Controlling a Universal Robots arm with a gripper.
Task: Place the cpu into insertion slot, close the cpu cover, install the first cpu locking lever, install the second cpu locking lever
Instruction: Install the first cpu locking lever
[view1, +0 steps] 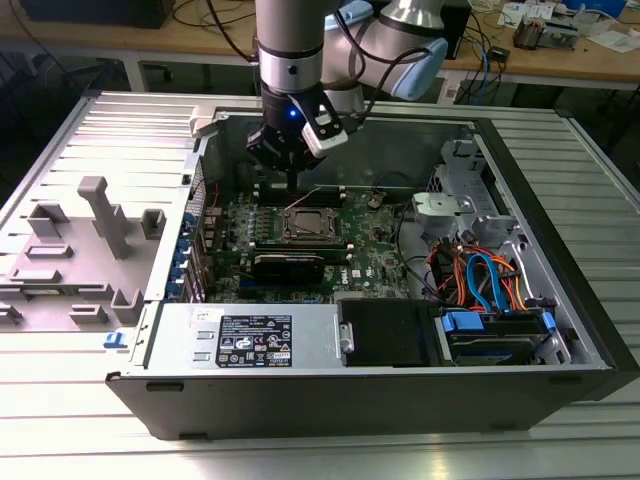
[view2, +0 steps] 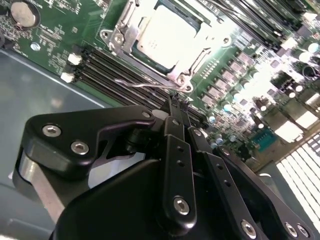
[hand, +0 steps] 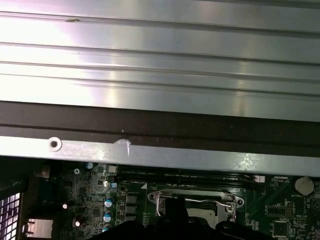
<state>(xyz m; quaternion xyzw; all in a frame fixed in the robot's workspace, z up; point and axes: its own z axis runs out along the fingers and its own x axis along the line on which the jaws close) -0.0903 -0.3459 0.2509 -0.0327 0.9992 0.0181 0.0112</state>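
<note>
A: Where is the cpu (view2: 165, 37)?
B: Seated in the slot (view2: 181, 79), with the cover (view2: 121, 36) apparently lying flat over its edges to pin it.
A: And the gripper (view2: 177, 104)?
B: Fingers pressed together, holding nothing, tips just beside a lever (view2: 142, 84) that looks unlatched. A narrow closed tip likely suits pushing wire.
</note>
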